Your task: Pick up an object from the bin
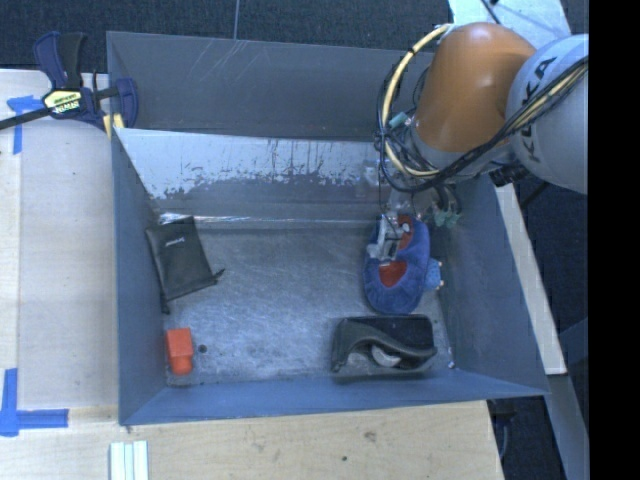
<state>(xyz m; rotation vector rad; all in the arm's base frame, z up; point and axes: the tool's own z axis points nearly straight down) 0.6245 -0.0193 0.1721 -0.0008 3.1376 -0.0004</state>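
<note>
My gripper (388,234) is low in the right half of the bin, just under the arm's orange cover. It is down on the upper end of a blue soft thing with a red patch (405,280), which lies against the right wall. Whether it has hold of that thing cannot be made out. A black shoe-like thing with a pale inside (385,346) lies just in front of the blue one, in the near right corner.
A dark grey flat pouch (180,258) lies at the left side of the bin floor. A small orange block (179,351) stands in the near left corner. The arm and its cables hang over the far right corner.
</note>
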